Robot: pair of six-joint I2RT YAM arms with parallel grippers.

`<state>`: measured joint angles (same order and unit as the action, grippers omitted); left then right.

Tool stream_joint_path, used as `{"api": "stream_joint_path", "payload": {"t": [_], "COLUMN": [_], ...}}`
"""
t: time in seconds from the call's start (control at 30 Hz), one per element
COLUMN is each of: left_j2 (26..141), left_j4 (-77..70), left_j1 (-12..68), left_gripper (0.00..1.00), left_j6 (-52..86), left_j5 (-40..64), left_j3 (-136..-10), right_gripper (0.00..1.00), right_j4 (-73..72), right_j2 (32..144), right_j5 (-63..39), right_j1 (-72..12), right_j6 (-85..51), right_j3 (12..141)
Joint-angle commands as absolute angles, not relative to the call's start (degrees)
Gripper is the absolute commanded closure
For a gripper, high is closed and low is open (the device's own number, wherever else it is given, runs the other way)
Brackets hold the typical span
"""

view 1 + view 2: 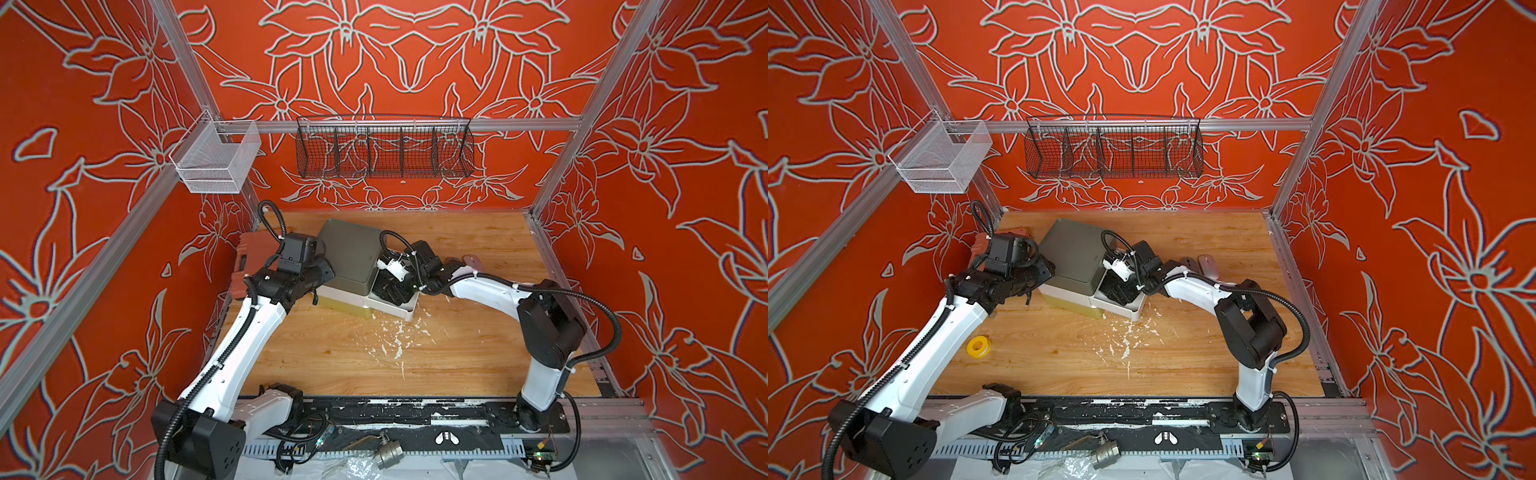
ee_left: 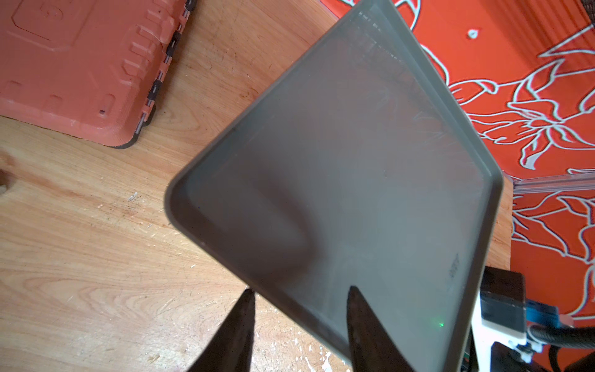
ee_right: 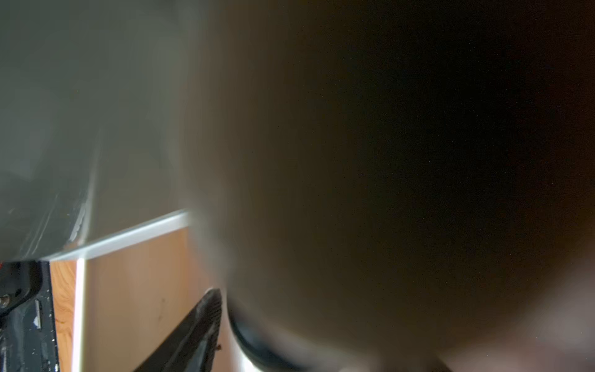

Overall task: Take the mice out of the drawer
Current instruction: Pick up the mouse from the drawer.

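1. The left fingers (image 2: 363, 322) stand partly apart astride the top edge of the grey cabinet (image 2: 338, 161), gripping nothing.
2. The right fingers (image 3: 196, 328) reach into the open white drawer (image 1: 405, 311) among the black mice (image 1: 388, 296). The blurred, dark wrist view hides how far they are spread and whether they hold anything.
3. A silver mouse (image 1: 1209, 266) lies on the worktop (image 1: 1183, 357), partly hidden behind the right arm.

1. The left arm (image 1: 257, 332) and right arm (image 1: 478, 286) wear glossy white shells.
2. Their joints (image 1: 548, 328) and shoulder blocks (image 1: 212, 440) are matte black.
3. Ribbed black hoses (image 1: 594, 298) run alongside, held by white ties (image 1: 514, 286).
4. The left end effector (image 2: 299, 290) has two dark, tapered fingers (image 2: 363, 325).
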<state>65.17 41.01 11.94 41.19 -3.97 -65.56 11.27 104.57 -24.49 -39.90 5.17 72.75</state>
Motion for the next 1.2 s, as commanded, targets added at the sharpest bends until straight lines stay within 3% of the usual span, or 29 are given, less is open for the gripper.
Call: {"api": "stream_joint_path", "payload": {"t": [0.0,0.07,0.3,0.57,0.73,1.17], "left_j2": [65.0,65.2,65.8,66.0,65.9,65.9], "left_j4": [39.3,38.9,38.3,37.8,38.1,38.8], "left_j1": [11.6,11.7,11.7,11.7,11.7,11.7], "left_gripper": [0.55,0.55,0.56,0.56,0.56,0.56], "left_j6": [42.3,42.4,42.6,43.2,43.4,43.1], "left_j5": [-4.9,-4.7,-4.5,-4.8,-6.1,-8.2], "left_j3": [-65.7,-65.5,-65.5,-65.2,-65.2,-65.8], "right_gripper": [0.29,0.24,0.22,0.32,0.45,0.48], "right_j4": [5.7,5.7,5.1,4.0,2.6,7.2], "right_j2": [103.9,104.8,107.7,109.5,108.4,101.6], "right_j5": [-24.7,-24.8,-27.4,-25.0,-23.6,-22.4], "right_j1": [-40.6,-40.5,-40.5,-40.5,-40.5,-39.3], "right_j6": [9.0,9.1,10.5,8.5,6.3,5.5], "right_j3": [71.5,72.2,74.3,75.5,75.2,72.3]}}
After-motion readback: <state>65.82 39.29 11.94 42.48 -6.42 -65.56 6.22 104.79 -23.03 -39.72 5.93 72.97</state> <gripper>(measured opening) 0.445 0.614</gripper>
